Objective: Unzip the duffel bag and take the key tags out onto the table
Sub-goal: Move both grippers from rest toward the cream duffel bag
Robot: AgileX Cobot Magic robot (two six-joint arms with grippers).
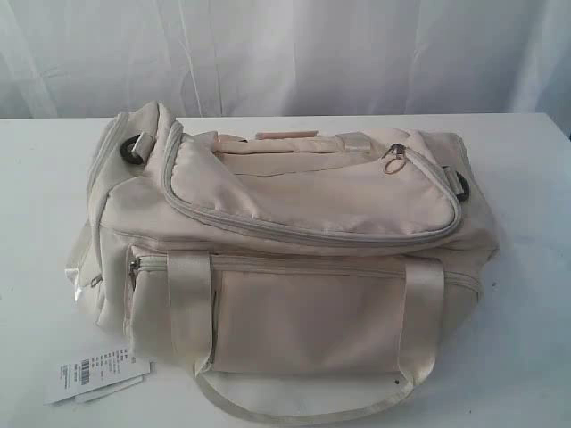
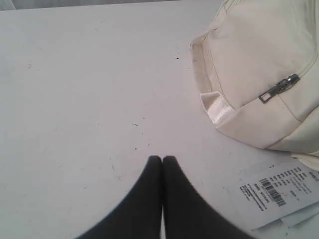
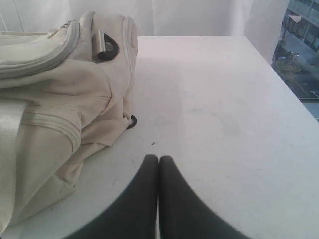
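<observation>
The cream duffel bag (image 1: 294, 259) lies in the middle of the white table (image 1: 45, 223), its curved top zipper closed with the pull (image 1: 393, 157) at the right end. The key tags are hidden. My left gripper (image 2: 162, 158) is shut and empty over bare table, apart from the bag's end (image 2: 259, 69) with its side zipper pull (image 2: 279, 87). Also shut and empty, my right gripper (image 3: 158, 158) hovers over the table beside the bag's other end (image 3: 65, 94). Neither arm shows in the exterior view.
A white barcode label (image 1: 94, 370) lies on the table by the bag's front left corner and shows in the left wrist view as the label (image 2: 279, 191). A webbing handle (image 1: 294, 406) rests at the front edge. White curtain (image 1: 285, 53) hangs behind.
</observation>
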